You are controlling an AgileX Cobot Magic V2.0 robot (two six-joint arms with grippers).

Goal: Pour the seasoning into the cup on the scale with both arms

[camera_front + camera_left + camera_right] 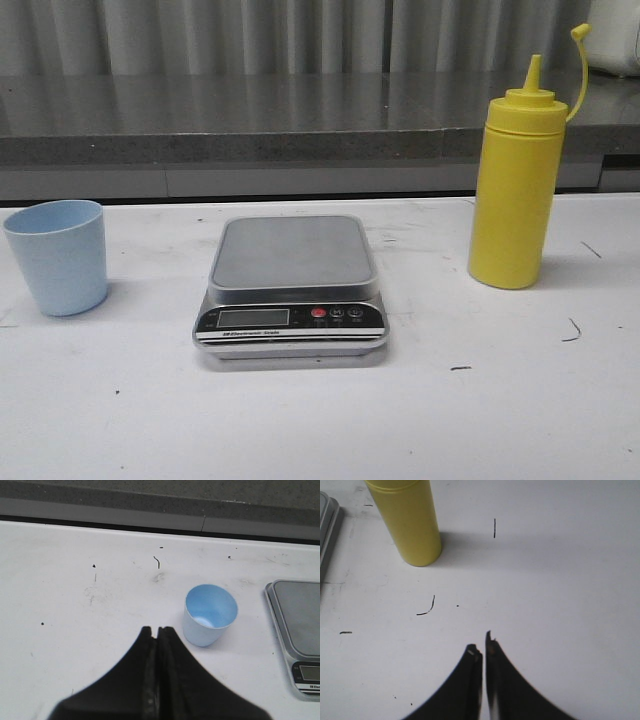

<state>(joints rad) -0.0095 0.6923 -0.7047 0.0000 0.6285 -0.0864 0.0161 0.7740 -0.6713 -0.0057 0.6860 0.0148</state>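
Left gripper (156, 630): fingers pressed together, nothing between them, hovering over bare white table (320, 430); the cup sits just beyond and to one side of the tips.
Right gripper (483, 647): fingers nearly closed with only a hairline slit, holding nothing, above open tabletop short of the seasoning bottle.
Scale (291, 288): centre of the table, black front panel toward the camera, grey platform bare.
Cup (58, 256): upright at the table's left side, well apart from the scale, close to the left edge of the front view (interior looks empty).
Seasoning bottle (515, 190): upright to the right of the scale, clear table on every side, cap strap arching off the nozzle.
Far edge: the table ends at a grey ledge (250, 130) behind all three objects.
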